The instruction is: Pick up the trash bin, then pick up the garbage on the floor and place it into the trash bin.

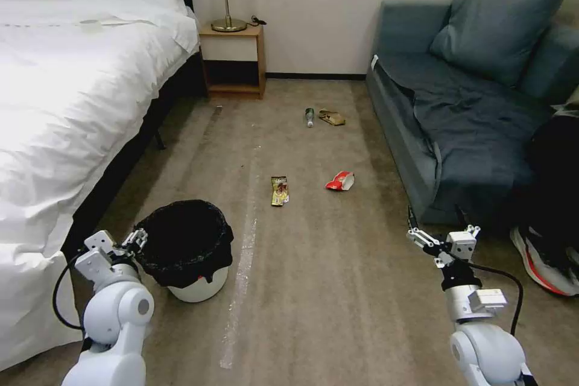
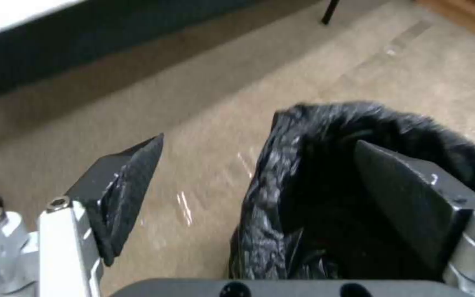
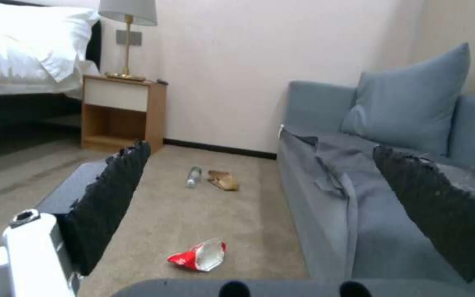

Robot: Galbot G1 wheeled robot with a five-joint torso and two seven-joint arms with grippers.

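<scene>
Trash bin (image 1: 192, 253) on carpet (image 1: 338, 289) at 8 o'clock, beside bed (image 1: 66, 108). Left gripper (image 1: 136, 240) at bin's 9 o'clock rim, fingers (image 2: 125, 189) spread wide, one outside, one over black bag (image 2: 303, 173); nothing clamped. Right gripper (image 1: 441, 237) at 4 o'clock near sofa (image 1: 458, 126), spread open, empty. Yellow wrapper (image 1: 279, 190) and red wrapper (image 1: 341, 181) mid-floor; bottle (image 1: 310, 116) and brown paper (image 1: 332, 117) at 12 o'clock.
</scene>
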